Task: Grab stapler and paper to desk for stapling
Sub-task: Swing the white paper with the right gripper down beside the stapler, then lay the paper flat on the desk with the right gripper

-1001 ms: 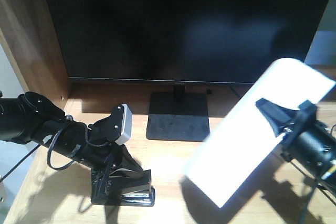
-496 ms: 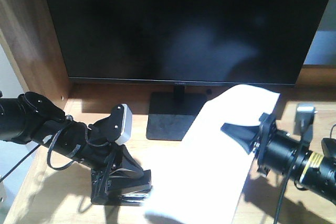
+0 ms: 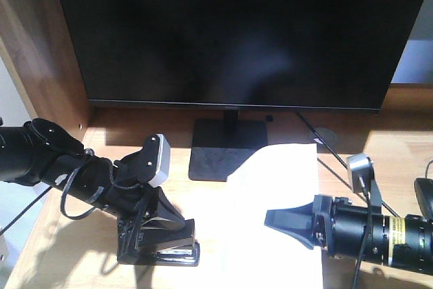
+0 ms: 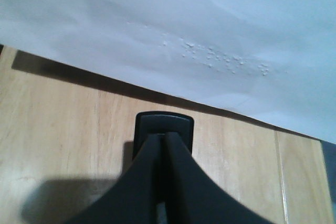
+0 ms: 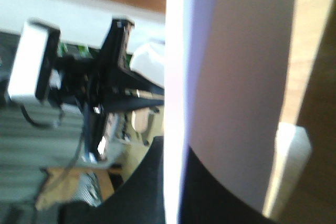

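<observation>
A sunlit wood counter is carrying the scene, with a black monitor looming behind on its square stand and a brown side panel rising at the left.

The left hand is clamping down on the stapler, its fingers closed tight on the black top. In the left wrist view those fingers are meeting over the stapler's dark rounded end. The stapler is sitting on the counter at the near left, its silver magazine catching the light along the base.

The right hand is reaching in from the right, pinching the paper; the right wrist view is showing the sheet edge-on, running between the dark fingers. The paper is held just above the middle of the counter in front of the stand, its far edge curling up slightly, its near left corner just beside the stapler. Whether the two are touching is not clear. From the left wrist, the paper is throwing a band of shadow on the wood beyond the stapler.

A cable is trailing to a round grommet behind the sheet.
</observation>
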You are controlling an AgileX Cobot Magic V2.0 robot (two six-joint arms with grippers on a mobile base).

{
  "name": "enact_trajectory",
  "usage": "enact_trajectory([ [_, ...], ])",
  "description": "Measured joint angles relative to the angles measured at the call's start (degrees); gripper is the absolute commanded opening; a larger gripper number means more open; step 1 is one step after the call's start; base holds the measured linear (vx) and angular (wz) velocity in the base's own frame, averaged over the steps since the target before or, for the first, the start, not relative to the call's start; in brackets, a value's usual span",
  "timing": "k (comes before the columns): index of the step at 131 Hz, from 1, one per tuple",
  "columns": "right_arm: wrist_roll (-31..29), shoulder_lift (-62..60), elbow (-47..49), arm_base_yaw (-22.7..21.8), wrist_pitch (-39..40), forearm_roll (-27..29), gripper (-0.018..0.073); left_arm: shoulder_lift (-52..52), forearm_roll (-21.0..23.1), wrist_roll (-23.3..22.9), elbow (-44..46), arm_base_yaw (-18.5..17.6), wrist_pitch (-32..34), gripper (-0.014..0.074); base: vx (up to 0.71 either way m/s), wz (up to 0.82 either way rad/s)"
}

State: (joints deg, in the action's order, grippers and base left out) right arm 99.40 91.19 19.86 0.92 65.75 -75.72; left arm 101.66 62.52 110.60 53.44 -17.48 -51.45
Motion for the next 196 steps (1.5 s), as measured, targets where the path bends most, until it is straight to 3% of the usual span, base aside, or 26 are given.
enact_trajectory([
  [36,-7.00,0.00,0.11,0.00,-10.33,-7.56,-0.0003,0.00,0.00,0.00,0.00,0.00,0.00,-0.0006,0.00,0.00],
  [59,-14.01,0.00,0.11,0.00,-14.21,-8.14,-0.0003,0.00,0.00,0.00,0.00,0.00,0.00,-0.0006,0.00,0.00],
  [80,-20.37,0.00,0.11,0.00,-14.06,-6.00,-0.0003,0.00,0.00,0.00,0.00,0.00,0.00,-0.0006,0.00,0.00],
  [112,-23.29,0.00,0.11,0.00,-9.49,-2.67,-0.0003,0.00,0.00,0.00,0.00,0.00,0.00,-0.0006,0.00,0.00],
  [151,-22.83,4.11,0.11,0.00,-6.70,0.24,-0.0003,0.00,0.00,0.00,0.00,0.00,0.00,-0.0006,0.00,0.00],
  [196,-22.72,12.53,0.37,0.00,-0.50,7.80,-0.0003,0.00,0.00,0.00,0.00,0.00,0.00,-0.0006,0.00,0.00],
])
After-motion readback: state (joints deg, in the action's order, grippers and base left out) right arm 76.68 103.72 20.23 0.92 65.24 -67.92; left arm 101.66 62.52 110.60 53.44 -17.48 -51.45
